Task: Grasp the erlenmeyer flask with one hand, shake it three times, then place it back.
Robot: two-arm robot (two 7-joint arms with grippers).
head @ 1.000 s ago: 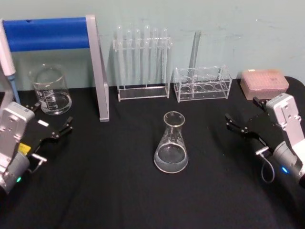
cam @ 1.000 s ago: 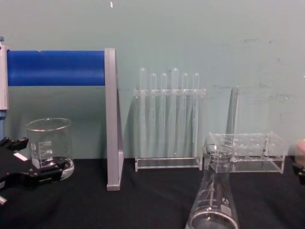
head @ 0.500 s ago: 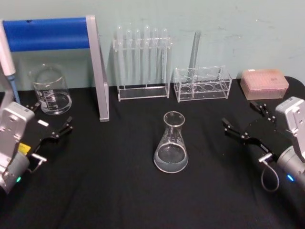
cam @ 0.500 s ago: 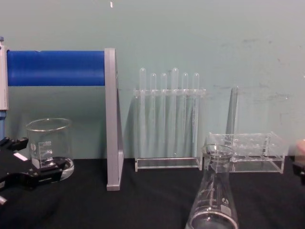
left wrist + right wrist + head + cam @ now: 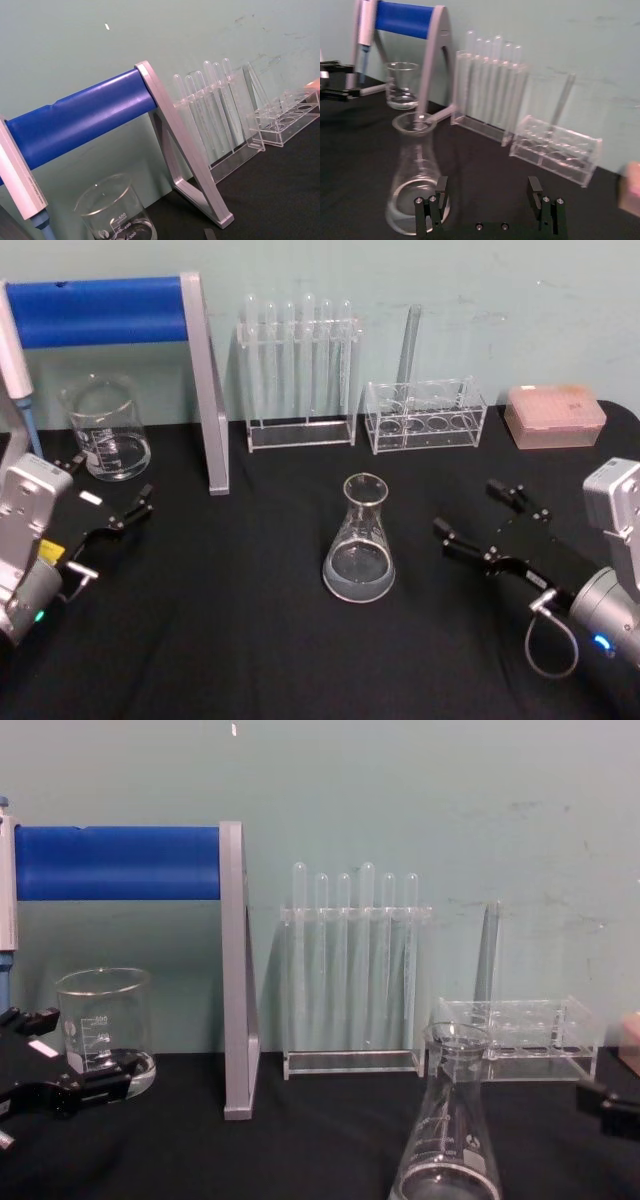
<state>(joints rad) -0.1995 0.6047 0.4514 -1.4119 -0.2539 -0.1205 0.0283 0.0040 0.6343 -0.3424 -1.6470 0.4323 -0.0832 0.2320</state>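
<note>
Right now we have the flask [image 5: 359, 540] standing upright mid-table on the black table [image 5: 250, 650], with nothing gripping it. The right gripper [image 5: 470, 508] is just right of it, spread wide and empty. Its tips point left at the flask with a visible gap, no contact. In the right wrist view the flask [image 5: 415, 175] overlaps one of the fingers [image 5: 440, 192] rather than sitting in the gap between them. The left gripper [image 5: 110, 480] is parked near left, fingers apart and empty, just on the near side of the beaker [image 5: 105, 430].

Around it:
- Far left is the beaker, the blue-bar stand [image 5: 205, 390] and a pipette [image 5: 15, 360] at the left edge.
- Far centre is the tall tube rack [image 5: 298, 370].
- Right of that is the low rack [image 5: 425, 415] with a single tube.
- Far right is the pink box [image 5: 555, 415].

All of these sit well behind the flask, off the line from the right gripper to it.

Hard to read:
- The chest view cuts off the flask [image 5: 447, 1120] at the base, and one right fingertip [image 5: 610, 1110] pokes in at its right edge.
- We see white markings on the flask but can't read them.
- We can't tell whether it holds liquid.
- The pipette is cropped by the frame edge.
</note>
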